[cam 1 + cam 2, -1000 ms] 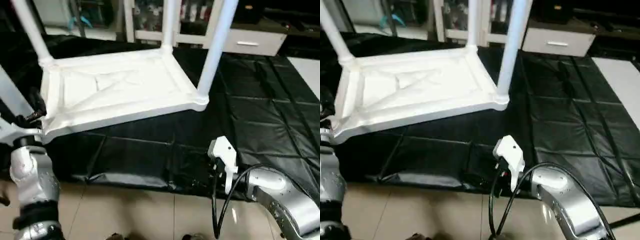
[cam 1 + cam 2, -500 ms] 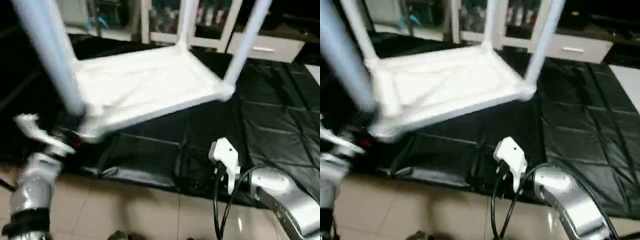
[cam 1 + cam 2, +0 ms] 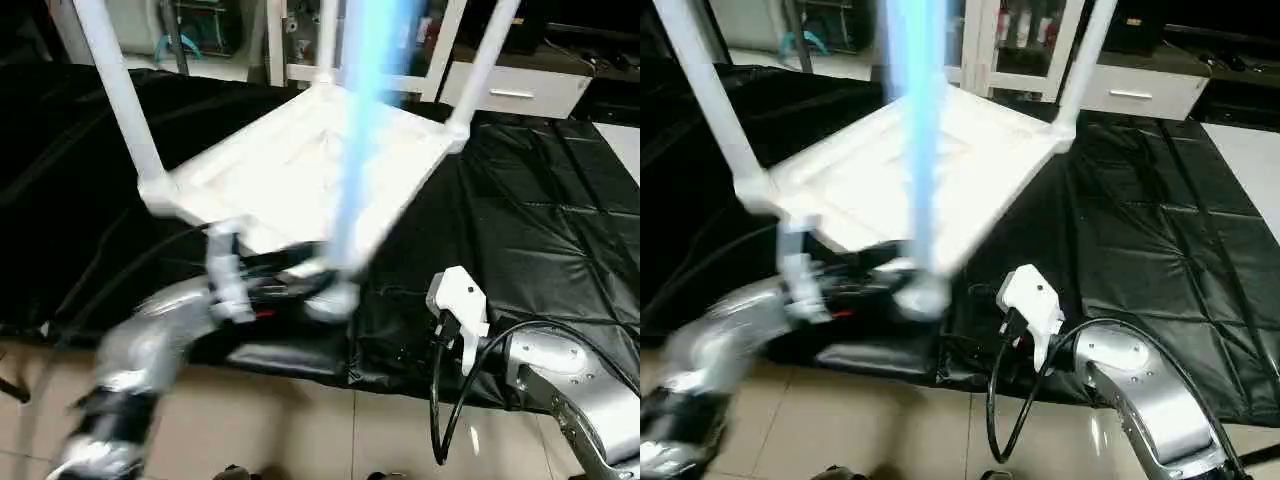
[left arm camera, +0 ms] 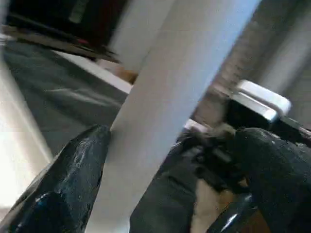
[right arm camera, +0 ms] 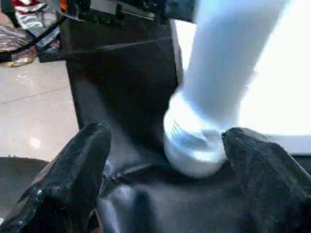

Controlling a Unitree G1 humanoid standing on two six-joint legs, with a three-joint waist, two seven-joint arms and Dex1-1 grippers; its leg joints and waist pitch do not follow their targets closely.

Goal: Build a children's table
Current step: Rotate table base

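One table top (image 3: 300,170), white, upside down on a black padded mat (image 3: 540,220), its ribbed underside facing up. Four white legs counted: three standing up from corner sockets, at the near-left corner (image 3: 125,100), the far corner (image 3: 327,40) and the right corner (image 3: 485,60); the fourth leg (image 3: 365,120) blurred bluish-white, upright at the near corner, its thick rounded end low by the top's edge. Two grippers. Left gripper (image 3: 300,285) at the foot of that fourth leg; the left wrist view gives what the head views smear out: one black fingertip (image 4: 73,184) pressed against the leg's side, the other finger (image 4: 277,170) on its far side, so the fingers stand wide around the leg; contact on the far side cannot be told. Right gripper (image 5: 165,174) spread open, holding nothing; its wrist view shows the leg's rounded end (image 5: 194,145) beyond the fingertips, over the mat. Right forearm (image 3: 570,390) low over beige floor tile (image 3: 300,430), well apart from the top.
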